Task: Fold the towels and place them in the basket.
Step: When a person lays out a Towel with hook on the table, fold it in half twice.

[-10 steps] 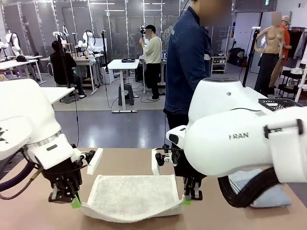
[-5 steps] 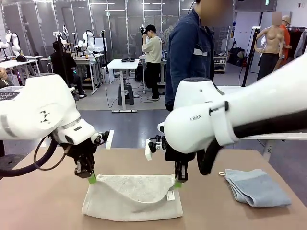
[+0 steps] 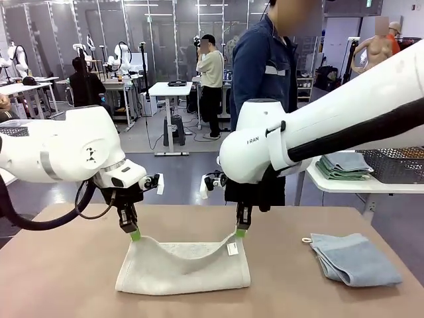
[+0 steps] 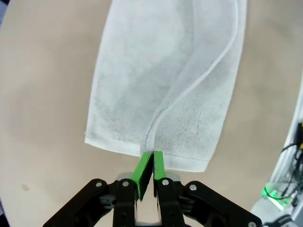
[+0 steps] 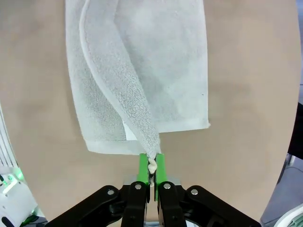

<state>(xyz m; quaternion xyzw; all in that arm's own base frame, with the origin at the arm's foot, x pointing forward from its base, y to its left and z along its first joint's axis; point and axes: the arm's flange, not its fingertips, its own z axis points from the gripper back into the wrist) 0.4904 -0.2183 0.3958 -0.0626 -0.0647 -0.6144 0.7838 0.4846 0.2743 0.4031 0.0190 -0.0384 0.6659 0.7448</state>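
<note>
Two corners of the evidently limp, light cream-beige terry towel (image 3: 182, 268) sit pinched in the closed left end effector (image 3: 135, 234) and right end effector (image 3: 240, 232), cloth sagging between.

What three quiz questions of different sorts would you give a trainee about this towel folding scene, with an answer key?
1. True or false: the left gripper and the right gripper each pinch a corner of the cream towel.
2. Where is the blue-grey towel? A: on the floor. B: lying on the table, to the robot's right of the cream towel. C: draped over an arm.
3. Fill in: the white label hangs below the ___ gripper.
Key: 1 true; 2 B; 3 right.
</note>
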